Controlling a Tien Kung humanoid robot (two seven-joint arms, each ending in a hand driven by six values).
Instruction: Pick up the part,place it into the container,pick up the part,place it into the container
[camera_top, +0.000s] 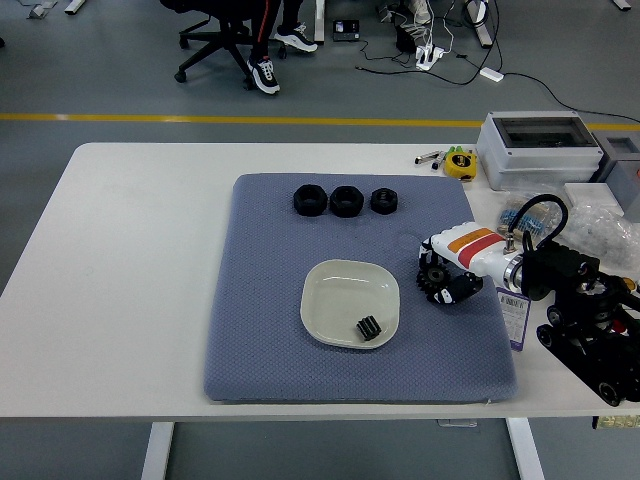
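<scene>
A black gear (430, 281) lies on the blue-grey mat (260, 300), just right of the white dish (335, 295). My right hand (442, 276), white with an orange stripe, comes in from the right and its fingers are curled around this gear, which still sits at mat level. A smaller black gear (370, 328) lies in the dish near its front right corner. Three black ring-shaped parts (347, 200) stand in a row at the back of the mat. The left arm is out of view.
A grey box (540, 148) stands at the back right, with a yellow tape measure (460, 162) beside it. Plastic bags (600, 215) and a label tag (512, 308) lie at the right edge. A person's legs and an office chair show beyond the table.
</scene>
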